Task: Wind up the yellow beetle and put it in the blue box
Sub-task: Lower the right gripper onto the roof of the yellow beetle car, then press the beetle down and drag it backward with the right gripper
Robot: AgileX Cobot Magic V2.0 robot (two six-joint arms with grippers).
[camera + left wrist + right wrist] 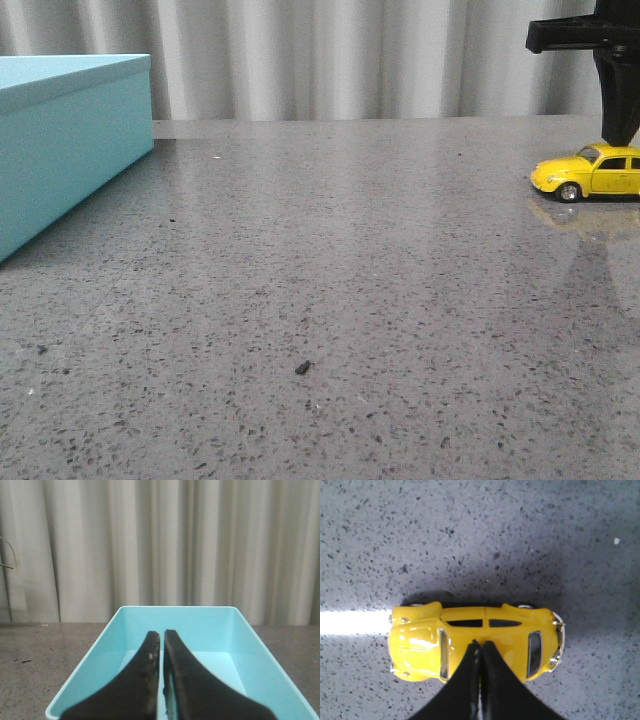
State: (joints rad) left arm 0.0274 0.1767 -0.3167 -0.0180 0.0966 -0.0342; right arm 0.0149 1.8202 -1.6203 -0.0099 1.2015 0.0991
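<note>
The yellow beetle (590, 173) stands on its wheels at the table's far right, its nose to the left. In the right wrist view the beetle (420, 640) lies straight below my right gripper (480, 644). That gripper is shut, holds nothing, and its tips are over the roof. In the front view the right gripper (617, 138) comes down onto the roof from above. The blue box (70, 130) stands at the far left. In the left wrist view the blue box (210, 630) shows an open, empty inside. My left gripper (161, 634) is shut and empty above the box's near end.
The grey speckled table (340, 290) stretches between box and car, with a small dark crumb (302, 368) near the front. A pale pleated curtain (350, 60) hangs behind the table's back edge.
</note>
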